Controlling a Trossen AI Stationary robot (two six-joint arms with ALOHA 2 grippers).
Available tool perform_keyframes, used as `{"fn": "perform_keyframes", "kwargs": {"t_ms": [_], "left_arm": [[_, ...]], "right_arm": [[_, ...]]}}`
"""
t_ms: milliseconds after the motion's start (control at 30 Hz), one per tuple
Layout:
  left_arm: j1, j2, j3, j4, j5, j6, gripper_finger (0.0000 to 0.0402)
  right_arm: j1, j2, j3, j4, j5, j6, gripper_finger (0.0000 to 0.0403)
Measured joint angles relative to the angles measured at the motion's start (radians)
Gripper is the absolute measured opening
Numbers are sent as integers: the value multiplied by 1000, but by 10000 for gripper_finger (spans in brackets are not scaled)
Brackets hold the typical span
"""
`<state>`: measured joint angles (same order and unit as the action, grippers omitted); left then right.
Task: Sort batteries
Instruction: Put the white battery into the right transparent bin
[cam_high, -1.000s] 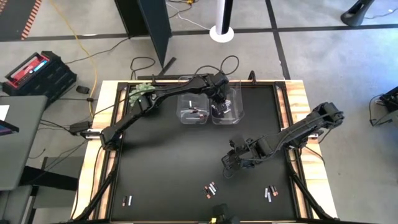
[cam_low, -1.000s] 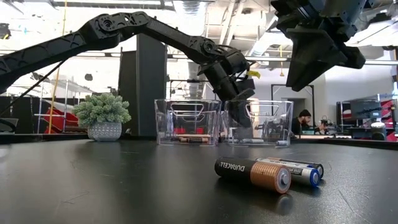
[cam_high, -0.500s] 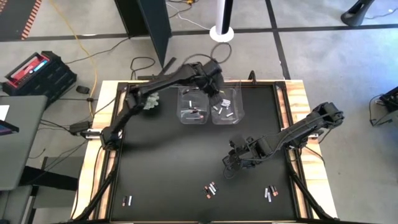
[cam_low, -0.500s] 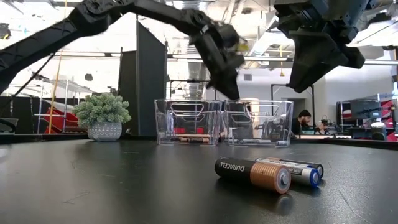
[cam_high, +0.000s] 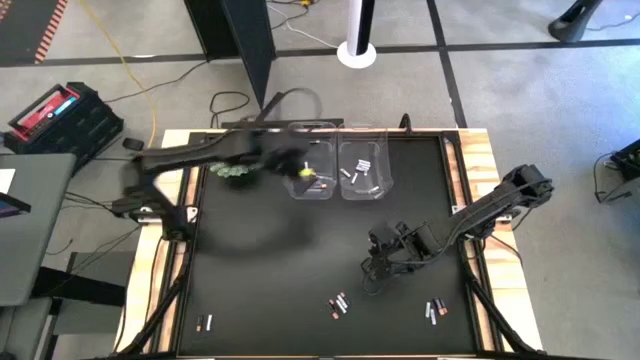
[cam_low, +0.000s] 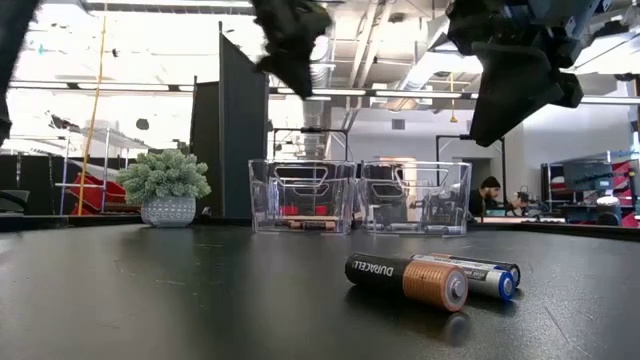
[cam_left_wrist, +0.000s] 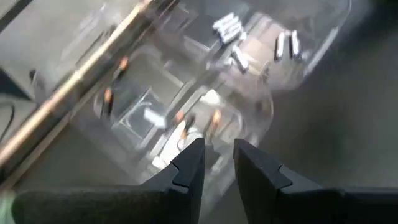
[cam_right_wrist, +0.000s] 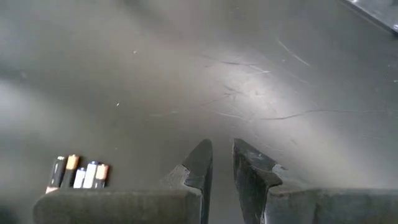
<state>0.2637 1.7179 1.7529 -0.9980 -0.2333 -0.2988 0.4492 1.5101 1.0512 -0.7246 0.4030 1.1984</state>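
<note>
Two clear bins stand side by side at the table's far edge. The left bin (cam_high: 300, 190) holds dark batteries with copper ends (cam_left_wrist: 214, 118). The right bin (cam_high: 365, 188) holds white batteries (cam_high: 358, 172). Loose batteries lie in small groups near the front edge (cam_high: 339, 305) (cam_high: 434, 311) (cam_high: 204, 322); several of them lie close to the low camera (cam_low: 405, 279). My left gripper (cam_left_wrist: 217, 155) hangs high over the left bin, blurred, with a narrow empty gap between its fingers. My right gripper (cam_right_wrist: 221, 149) hovers over bare table right of centre (cam_high: 372, 268), also narrowly open and empty.
A small potted plant (cam_low: 165, 185) stands at the far left beside the bins. Wooden rails (cam_high: 485, 160) frame the black table top. Several batteries (cam_right_wrist: 78, 172) show in the right wrist view, off to one side of the fingers. A person sits in the room behind (cam_low: 490, 192).
My left gripper has risen out of the right bin and swung fast toward the table's left edge, rolling at the wrist; it now hangs over the left bin. Its finger gap looks unchanged. My right gripper has stayed in place, rolling only a little.
</note>
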Motion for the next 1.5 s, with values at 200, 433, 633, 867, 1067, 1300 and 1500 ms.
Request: {"fn": "perform_keyframes", "kwargs": {"t_ms": [200, 433, 633, 867, 1067, 1300, 1500], "left_arm": [[-199, -356, -381, 35, -116, -327, 82], [-474, -639, -634, -2, -138, -729, 82], [-689, -677, -718, -181, -174, -1163, 82], [-847, -617, -778, -263, -153, -1527, 82], [-918, -542, -834, -213, -115, -1572, 82], [-939, -482, -876, -198, -36, -1629, 89], [-939, -424, -876, -179, 46, -1529, 119]], "right_arm": [[32, 0, 0, 7, 0, -54, 81], [43, 0, 0, 12, 0, -106, 81], [43, 0, 0, 19, 0, -110, 81], [42, 0, 0, 22, 0, -110, 81], [39, 0, 0, 26, 0, -75, 81], [39, 0, 0, 30, 0, 3, 81], [39, 0, 0, 30, 0, 6, 81]]}}
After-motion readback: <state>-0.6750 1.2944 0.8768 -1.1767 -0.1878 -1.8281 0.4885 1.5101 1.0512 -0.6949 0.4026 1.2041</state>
